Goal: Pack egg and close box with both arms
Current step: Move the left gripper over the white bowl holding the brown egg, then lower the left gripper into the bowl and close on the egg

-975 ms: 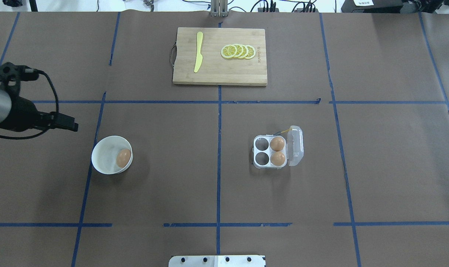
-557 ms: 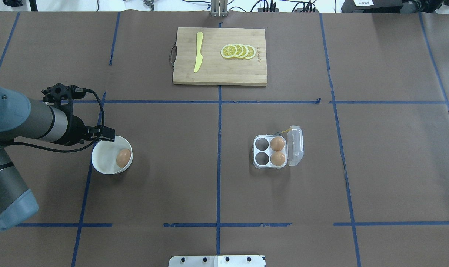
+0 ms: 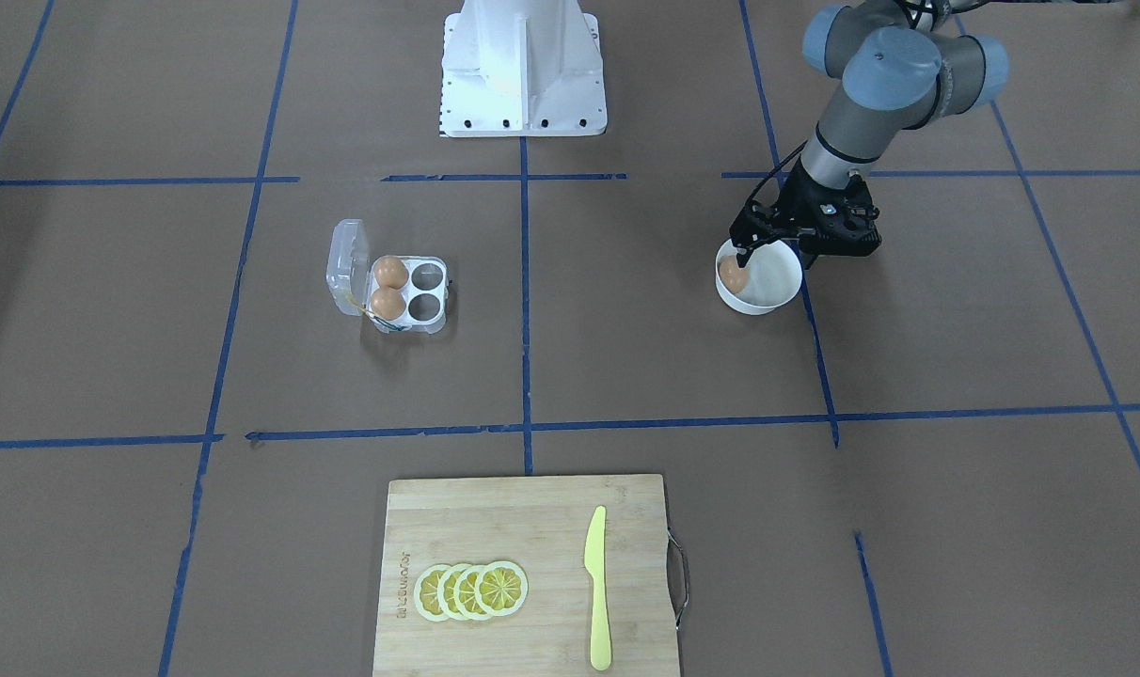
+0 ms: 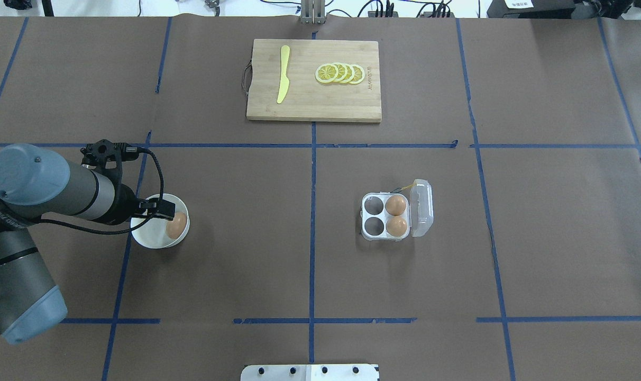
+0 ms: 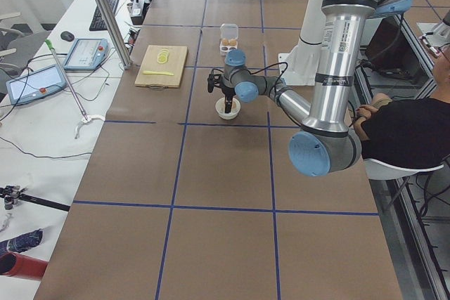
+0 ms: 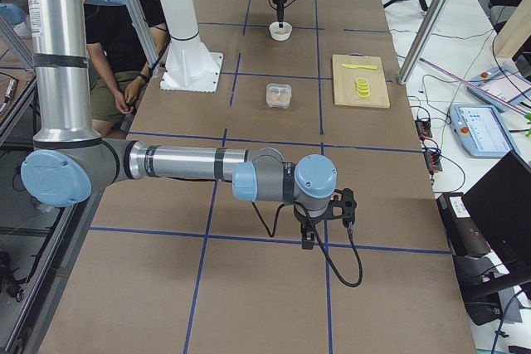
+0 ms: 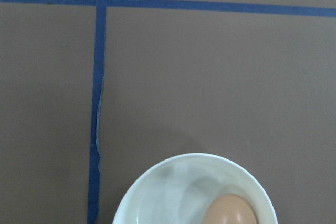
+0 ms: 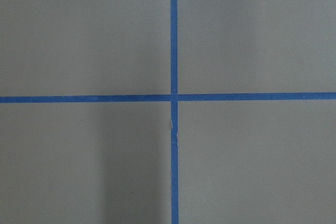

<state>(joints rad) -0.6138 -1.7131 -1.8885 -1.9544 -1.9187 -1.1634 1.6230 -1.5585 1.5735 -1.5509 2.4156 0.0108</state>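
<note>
- Two eggs [image 4: 396, 205] already sit in the open box [image 4: 373, 214], right of the surface's centre.
- The egg [image 4: 176, 224] lies unpicked in the bowl [image 4: 150, 238], near the left edge.
- The left gripper [image 4: 167, 211] hangs over it. It is open; whether the right gripper [image 6: 307, 236] is open cannot be told.

We get overhead and front views facing each other; side cameras sit far; left wrist close above white round bowl [image 7: 167, 196].

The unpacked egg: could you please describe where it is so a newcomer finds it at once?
Find the left gripper over the white bowl. The egg lies inside it, alone; the other two eggs sit in the clear box.
</note>
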